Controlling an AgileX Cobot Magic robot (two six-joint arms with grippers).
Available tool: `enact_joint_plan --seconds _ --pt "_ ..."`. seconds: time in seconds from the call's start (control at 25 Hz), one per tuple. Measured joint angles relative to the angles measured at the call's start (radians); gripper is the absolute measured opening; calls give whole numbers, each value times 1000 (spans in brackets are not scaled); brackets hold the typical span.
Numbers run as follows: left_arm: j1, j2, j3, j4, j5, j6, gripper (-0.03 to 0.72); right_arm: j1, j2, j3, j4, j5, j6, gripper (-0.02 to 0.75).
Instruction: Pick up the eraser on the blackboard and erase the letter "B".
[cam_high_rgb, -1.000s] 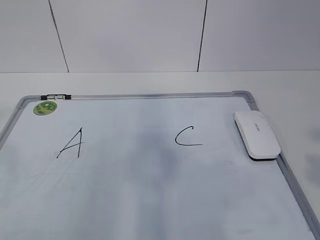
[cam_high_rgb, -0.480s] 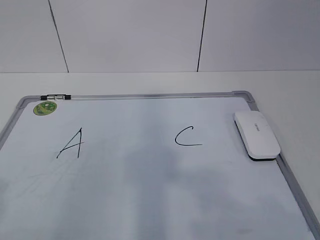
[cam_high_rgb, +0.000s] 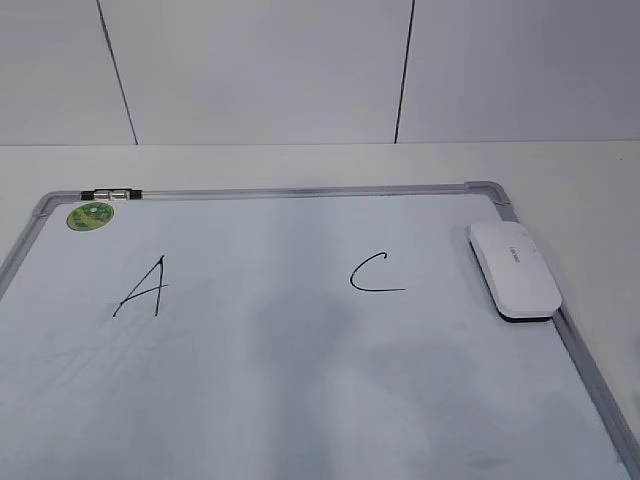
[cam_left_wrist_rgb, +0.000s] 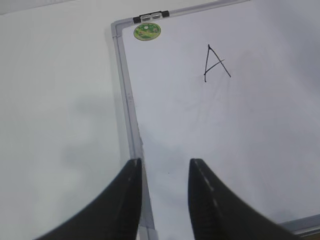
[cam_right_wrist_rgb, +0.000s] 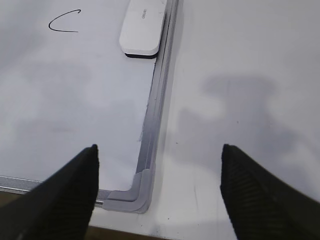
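Observation:
The white eraser (cam_high_rgb: 514, 269) lies on the blackboard (cam_high_rgb: 300, 400) against its right frame, free of any gripper; it also shows in the right wrist view (cam_right_wrist_rgb: 143, 29). The board carries a black "A" (cam_high_rgb: 143, 287) and a black "C" (cam_high_rgb: 375, 273), with a faint grey smudge between them. No letter "B" shows in any view. My left gripper (cam_left_wrist_rgb: 165, 165) is open and empty above the board's left frame (cam_left_wrist_rgb: 131, 120). My right gripper (cam_right_wrist_rgb: 159, 152) is wide open and empty above the board's near right corner (cam_right_wrist_rgb: 137, 192). Neither gripper appears in the exterior view.
A round green sticker (cam_high_rgb: 90, 215) sits at the board's far left corner, next to a small clip (cam_high_rgb: 111, 193) on the frame. White tabletop (cam_right_wrist_rgb: 240, 75) lies right of the board, and its front edge shows under the right gripper. A white panelled wall stands behind.
The shadows on the board's lower part have shifted. The eraser and letters have not moved.

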Motion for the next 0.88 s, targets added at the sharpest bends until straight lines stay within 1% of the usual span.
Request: enact_joint_plan --seconds 0.2,0.36,0.48,0.6,0.88 --pt "0 -104 15 23 -2 0 243 0 -21 3 0 -19 -6 566" --pt "0 -111 26 28 6 0 243 0 -93 9 0 -19 -6 566" --pt "-2 -111 29 33 8 0 243 0 -98 19 -10 -17 -7 566" --pt "-14 -111 29 35 8 -24 243 0 -98 21 -16 -17 -8 566" --pt "-20 -111 29 -36 8 -33 243 0 -99 25 -19 -17 -8 566"
